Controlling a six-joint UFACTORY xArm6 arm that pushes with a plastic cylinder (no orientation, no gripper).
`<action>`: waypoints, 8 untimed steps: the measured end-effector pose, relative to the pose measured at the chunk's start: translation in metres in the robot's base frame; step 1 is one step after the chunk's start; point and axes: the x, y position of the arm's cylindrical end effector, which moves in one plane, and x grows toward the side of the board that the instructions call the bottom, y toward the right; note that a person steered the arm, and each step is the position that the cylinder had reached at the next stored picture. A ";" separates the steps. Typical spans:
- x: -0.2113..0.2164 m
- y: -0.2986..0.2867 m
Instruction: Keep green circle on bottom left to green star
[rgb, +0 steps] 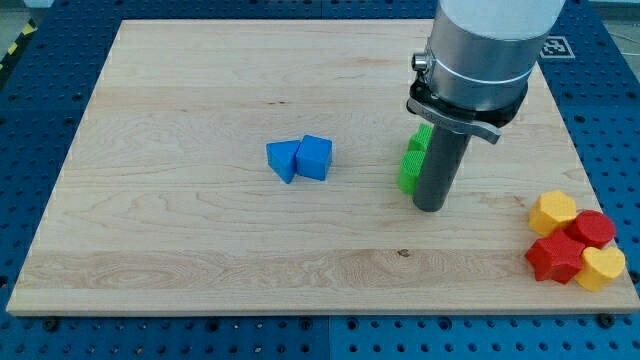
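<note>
The arm stands over the right half of the wooden board (200, 250), its dark rod coming straight down so that my tip (429, 208) rests on the wood just right of the green pieces. There is nothing to open or close here; the tool is only a bare rod, holding nothing, and it touches or nearly touches the green shapes at its left side. Two green blocks sit there, one nearer (410, 170) and one farther (424, 136), both partly hidden behind the rod, so I cannot tell which is the circle and which the star. They lie close together, seemingly touching, which suits a task that wants the circle tucked at the star's near-left corner; the rod's place beside them looks like the position for a small nudge leftward. Well to the left, near the middle of the board, a blue triangle-like block (283, 159) and a blue cube (315, 156) sit pressed together. At the near right edge, two yellow (553, 212) and two red blocks (556, 258) cluster out of the way.
</note>
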 end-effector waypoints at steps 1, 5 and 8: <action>-0.001 0.000; -0.010 0.000; -0.016 0.000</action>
